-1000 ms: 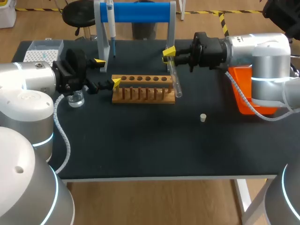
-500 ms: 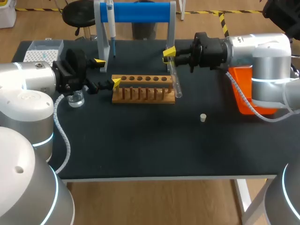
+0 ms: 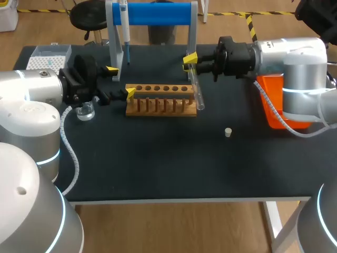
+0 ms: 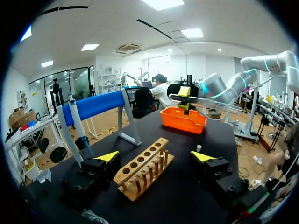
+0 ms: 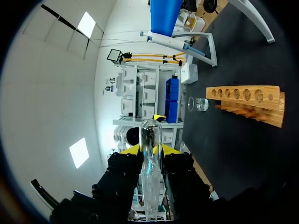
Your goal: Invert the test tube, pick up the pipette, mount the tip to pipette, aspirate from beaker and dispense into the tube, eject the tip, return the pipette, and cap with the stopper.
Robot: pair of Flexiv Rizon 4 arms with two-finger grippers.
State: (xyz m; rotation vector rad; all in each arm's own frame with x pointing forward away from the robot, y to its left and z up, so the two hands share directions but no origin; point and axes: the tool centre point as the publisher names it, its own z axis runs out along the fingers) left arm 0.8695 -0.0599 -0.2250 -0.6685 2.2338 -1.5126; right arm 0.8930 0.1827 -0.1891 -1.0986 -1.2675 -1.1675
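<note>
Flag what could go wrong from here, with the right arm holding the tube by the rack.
1. The right gripper holds the glass test tube near one end, tilted, its lower end close to the wooden rack's right end; it could knock the rack or slip.
2. The open left gripper has a finger near the rack's left end, and the beaker sits right by that arm; a careless move may bump either.

clear test tube (image 3: 197, 93), brown rack (image 3: 160, 101), blue stand bar (image 3: 158, 13), orange bin (image 3: 274, 89), black table (image 3: 158, 158).
</note>
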